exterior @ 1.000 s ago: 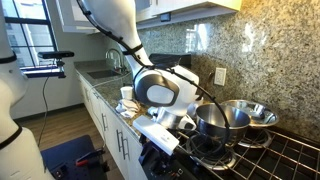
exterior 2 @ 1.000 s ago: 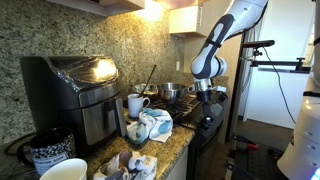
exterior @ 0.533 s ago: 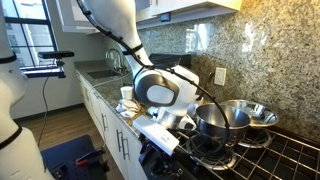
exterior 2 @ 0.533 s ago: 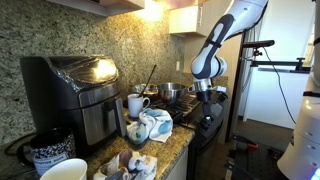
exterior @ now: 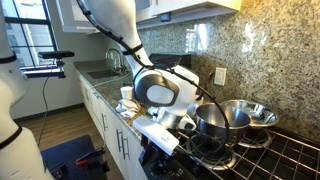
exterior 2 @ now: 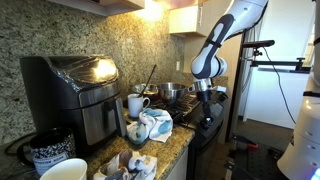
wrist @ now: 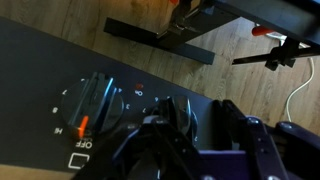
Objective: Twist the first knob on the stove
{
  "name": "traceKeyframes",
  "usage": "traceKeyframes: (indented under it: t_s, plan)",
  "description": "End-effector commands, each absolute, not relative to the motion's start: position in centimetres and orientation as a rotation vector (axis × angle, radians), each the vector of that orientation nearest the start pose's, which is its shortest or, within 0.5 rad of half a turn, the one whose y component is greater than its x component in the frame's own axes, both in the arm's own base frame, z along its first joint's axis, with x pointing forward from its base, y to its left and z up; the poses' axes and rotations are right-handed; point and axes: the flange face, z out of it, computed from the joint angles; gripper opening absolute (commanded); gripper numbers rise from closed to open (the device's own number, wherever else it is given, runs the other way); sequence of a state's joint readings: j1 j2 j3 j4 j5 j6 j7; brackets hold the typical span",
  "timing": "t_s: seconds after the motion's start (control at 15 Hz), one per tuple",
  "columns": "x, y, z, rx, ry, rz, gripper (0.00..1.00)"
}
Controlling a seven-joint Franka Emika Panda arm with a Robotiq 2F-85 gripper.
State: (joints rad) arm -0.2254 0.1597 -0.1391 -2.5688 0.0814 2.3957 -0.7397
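Stove knob (wrist: 95, 103), pincer (wrist: 200, 135) nr it, pots (exterior: 215, 124) on top

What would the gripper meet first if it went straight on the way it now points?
Probably a knob on the stove's control panel. In the wrist view the gripper faces the knob just right of the orange-marked one, though depth is hard to judge.

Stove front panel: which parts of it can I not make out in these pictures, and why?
- Black round knob with orange mark: seen only in the wrist view; in an exterior view the white robot arm hides it.
- Any other knobs: one partly hidden behind the dark end effector, any more cut off by the wrist view's edges.
- Black gas stove: its front is too small and dark in an exterior view.
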Motion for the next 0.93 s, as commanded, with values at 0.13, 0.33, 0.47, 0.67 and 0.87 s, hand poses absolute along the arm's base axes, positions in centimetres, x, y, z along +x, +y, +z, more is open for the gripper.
traceKeyframes:
  t_s: [0.13,0.33,0.47,0.67,0.87]
  plan:
    - [38.0,-14.8,18.7,-2.910,-0.405,0.376,0.13]
    - [37.9,-15.0,18.6,-2.910,-0.396,0.373,0.08]
    - [37.8,-15.0,18.4,-2.901,-0.395,0.377,0.08]
    - [37.8,-14.8,18.0,-2.891,-0.394,0.377,0.08]
    - [37.7,-14.7,17.6,-2.891,-0.388,0.359,0.08]
